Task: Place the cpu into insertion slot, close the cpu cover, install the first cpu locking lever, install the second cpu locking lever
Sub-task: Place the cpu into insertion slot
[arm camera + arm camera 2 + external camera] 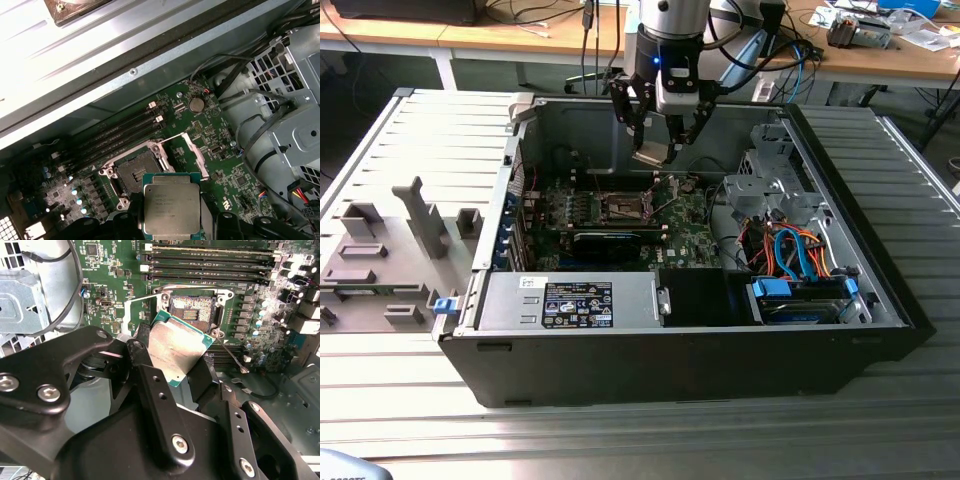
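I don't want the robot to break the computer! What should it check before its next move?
1. cpu held by the gripper: ok, shut on its edges.
2. insertion slot empty: ok, bare contacts show.
3. cpu cover swung open: ok.
4. cpu seated in the slot: not ok, it is held above the board.
5. cpu lined up squarely with the slot: not ok, it is turned at an angle to the slot.
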Robot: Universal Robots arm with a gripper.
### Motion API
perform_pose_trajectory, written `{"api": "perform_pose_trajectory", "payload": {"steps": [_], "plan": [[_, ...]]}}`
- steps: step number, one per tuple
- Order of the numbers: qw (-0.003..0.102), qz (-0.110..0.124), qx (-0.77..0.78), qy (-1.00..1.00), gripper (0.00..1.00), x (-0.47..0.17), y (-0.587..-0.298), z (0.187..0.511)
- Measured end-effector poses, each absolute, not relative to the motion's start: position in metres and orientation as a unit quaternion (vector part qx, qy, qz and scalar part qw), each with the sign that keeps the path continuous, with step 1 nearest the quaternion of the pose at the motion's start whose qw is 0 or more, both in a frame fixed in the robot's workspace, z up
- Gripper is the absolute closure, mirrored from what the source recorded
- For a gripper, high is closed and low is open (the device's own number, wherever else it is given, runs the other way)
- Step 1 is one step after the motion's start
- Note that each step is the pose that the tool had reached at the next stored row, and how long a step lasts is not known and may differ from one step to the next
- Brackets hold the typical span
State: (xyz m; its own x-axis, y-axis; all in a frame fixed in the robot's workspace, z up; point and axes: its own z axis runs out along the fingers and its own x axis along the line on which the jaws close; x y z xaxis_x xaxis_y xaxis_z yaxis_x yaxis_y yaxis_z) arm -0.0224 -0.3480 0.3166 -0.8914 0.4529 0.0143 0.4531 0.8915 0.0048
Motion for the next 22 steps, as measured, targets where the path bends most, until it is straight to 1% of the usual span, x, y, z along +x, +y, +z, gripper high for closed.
{"api": "perform_pose_trajectory", "payload": {"steps": [22], "plan": [[0.006,-0.004,-0.24,-0.971,0.45,-0.0225,-0.348,0.3163]]}}
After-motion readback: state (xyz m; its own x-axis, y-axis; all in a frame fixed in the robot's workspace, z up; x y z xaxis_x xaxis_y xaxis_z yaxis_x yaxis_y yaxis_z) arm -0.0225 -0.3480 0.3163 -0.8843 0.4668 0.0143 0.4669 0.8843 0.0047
